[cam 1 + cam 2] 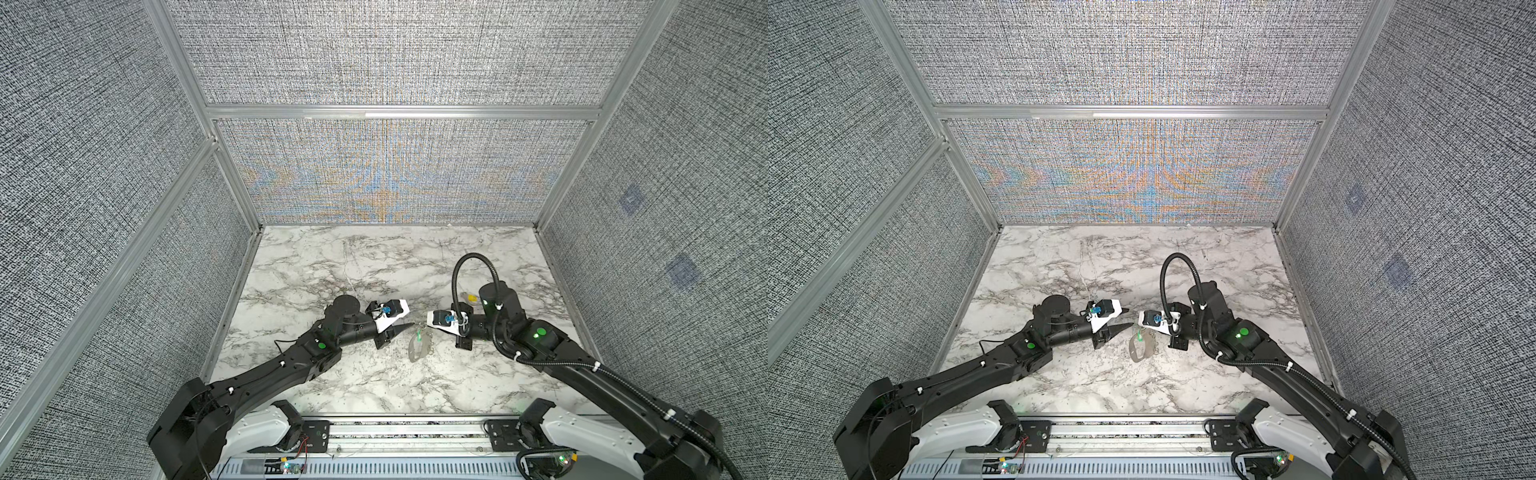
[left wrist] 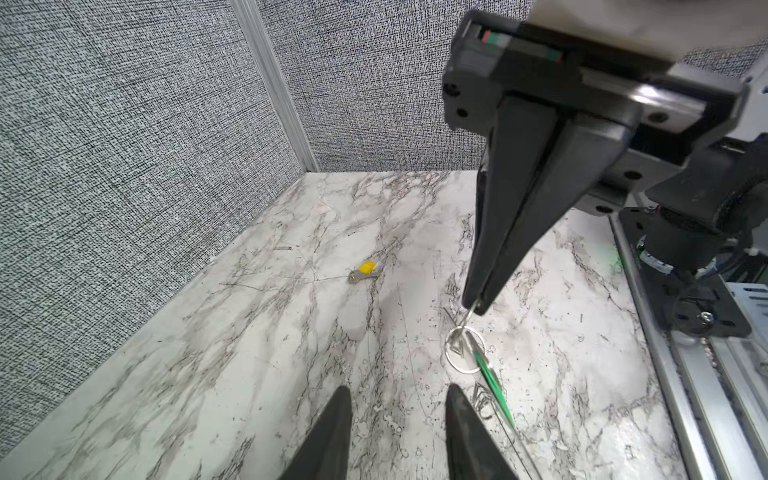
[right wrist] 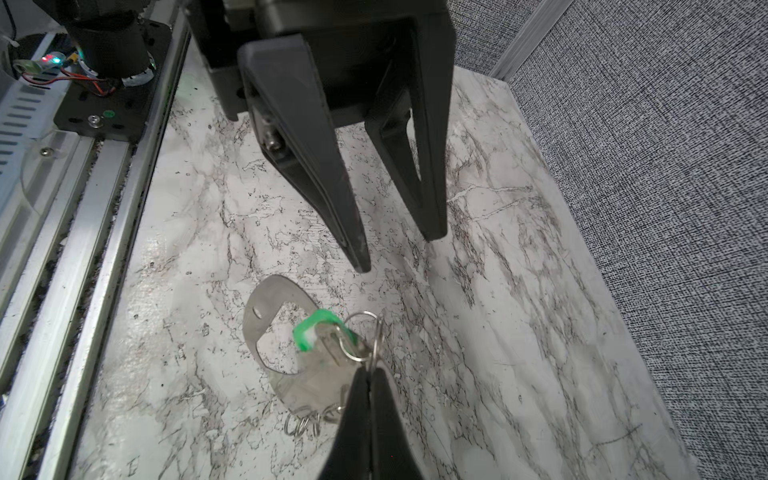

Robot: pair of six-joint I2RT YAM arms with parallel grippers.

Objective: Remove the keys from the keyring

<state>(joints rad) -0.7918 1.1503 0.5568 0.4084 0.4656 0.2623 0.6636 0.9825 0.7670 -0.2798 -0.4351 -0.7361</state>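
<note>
The keyring (image 3: 266, 316), a flat grey metal holder with a long slot, hangs low over the marble table near its middle (image 1: 417, 349) (image 1: 1139, 348). A wire ring at its end is pinched in my right gripper (image 3: 368, 368) (image 2: 477, 305), which is shut. The green-tagged key (image 3: 314, 329) (image 2: 489, 376) hangs from that ring, against the holder. The yellow-tagged key (image 2: 365, 269) lies loose on the table, apart from the keyring, behind the right arm (image 1: 471, 297). My left gripper (image 2: 397, 388) (image 3: 399, 251) is open, empty, a short way from the keyring, pointing at it (image 1: 406, 328).
Grey fabric walls with aluminium posts (image 1: 232, 183) close in the table on three sides. An aluminium rail (image 1: 407, 432) with both arm bases runs along the front edge. Small loops (image 3: 305, 424) hang along the holder's edge.
</note>
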